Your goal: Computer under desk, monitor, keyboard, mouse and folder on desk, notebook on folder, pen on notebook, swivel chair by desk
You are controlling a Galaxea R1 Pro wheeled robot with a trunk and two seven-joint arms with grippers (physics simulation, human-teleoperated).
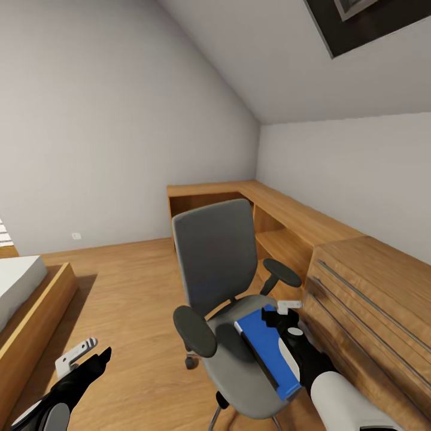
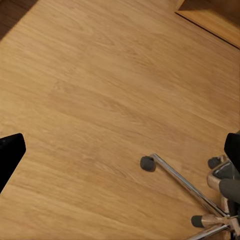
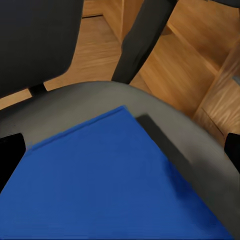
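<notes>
Starting at the lower left of the head view, your left gripper [image 1: 90, 353] hangs low over the wood floor [image 1: 131, 287] with its fingers spread and nothing between them; my guess is you've parked it there so it stays out of the way. Moving to the middle, the swivel chair [image 1: 218, 257] stands side-on to the wooden chest [image 1: 371, 311], and the folder [image 1: 266, 350] lies flat on the seat, its near end reaching the front edge of the seat. At lower right, your right gripper [image 1: 286, 316] sits right over the folder's far end, and in the right wrist view the jaws are spread wide with the folder [image 3: 110, 185] between them, not pinched yet. Nothing else is on the seat, and the shelf nook [image 1: 281, 239] behind looks bare.
</notes>
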